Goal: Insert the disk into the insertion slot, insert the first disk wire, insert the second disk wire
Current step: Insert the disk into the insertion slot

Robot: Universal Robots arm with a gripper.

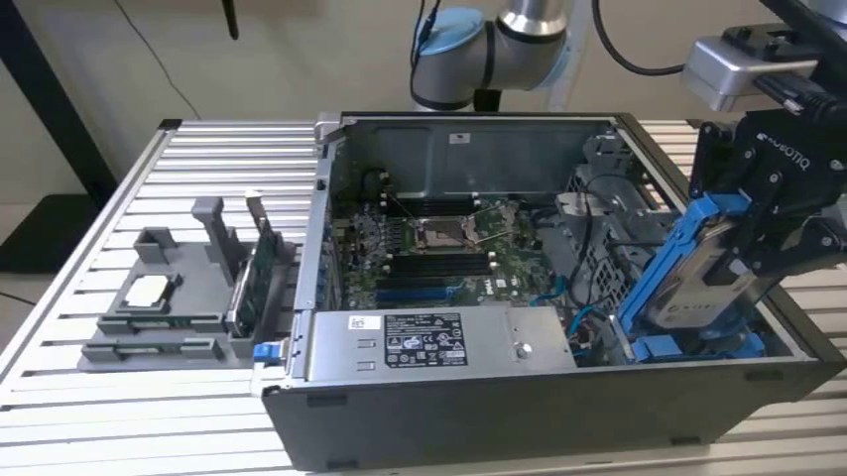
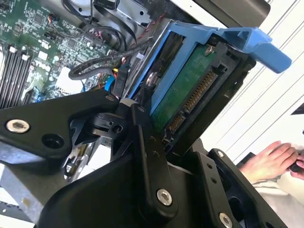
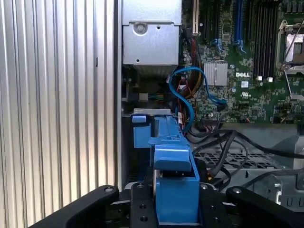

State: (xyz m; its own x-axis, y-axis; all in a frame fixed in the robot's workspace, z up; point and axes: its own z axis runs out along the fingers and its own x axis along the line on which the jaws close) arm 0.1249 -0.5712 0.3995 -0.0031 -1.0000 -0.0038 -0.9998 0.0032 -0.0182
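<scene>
"The disk (image 1: 711,266), where does it sit?"
"In the fingers (image 2: 145,147), closed on its blue frame (image 3: 173,185). It's tilted, low end dipping into the computer case (image 1: 530,421) at the exterior view's right."
"Why tilted?"
"I judge it keeps the connector edge free and steers the frame down past the cables (image 3: 223,142)."

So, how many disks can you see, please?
1: the blue-framed disk, held in the jaws of the gripper, tilted over the drive cage at the exterior view's right. Others may be hidden in the cage.
</scene>
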